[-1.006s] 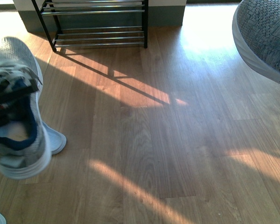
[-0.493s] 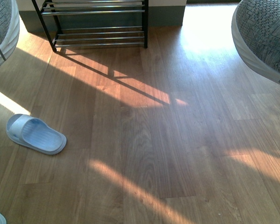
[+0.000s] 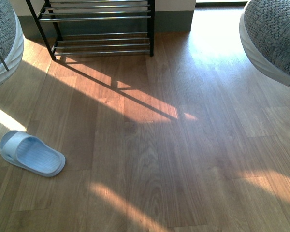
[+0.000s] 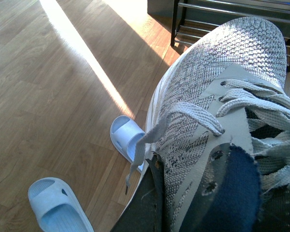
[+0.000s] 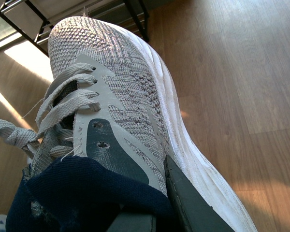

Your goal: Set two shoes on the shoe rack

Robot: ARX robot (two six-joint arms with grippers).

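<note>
I hold two grey knit sneakers off the floor. One grey sneaker (image 4: 217,96) fills the left wrist view, and my left gripper (image 4: 183,203) is shut on its collar, a dark finger (image 4: 142,208) pressed to its outer side. The other grey sneaker (image 5: 121,82) is clamped at its navy-lined collar by my right gripper (image 5: 154,212), with one finger (image 5: 193,208) against its white sole. In the front view the left sneaker (image 3: 2,43) and the right sneaker (image 3: 273,34) hang at the upper corners. The shoe rack (image 3: 101,29) with chrome rods stands ahead, its visible shelves bare.
A pale blue slide (image 3: 31,154) lies on the wooden floor at the front left. The left wrist view shows that slide (image 4: 128,140) under the sneaker and a second slide (image 4: 58,210) nearer. Sunlit stripes cross the floor (image 3: 159,145) between me and the rack.
The left sneaker has risen from low at the left, where it hid the slide, to the upper left corner. The rack and slide now sit slightly lower in the front view.
</note>
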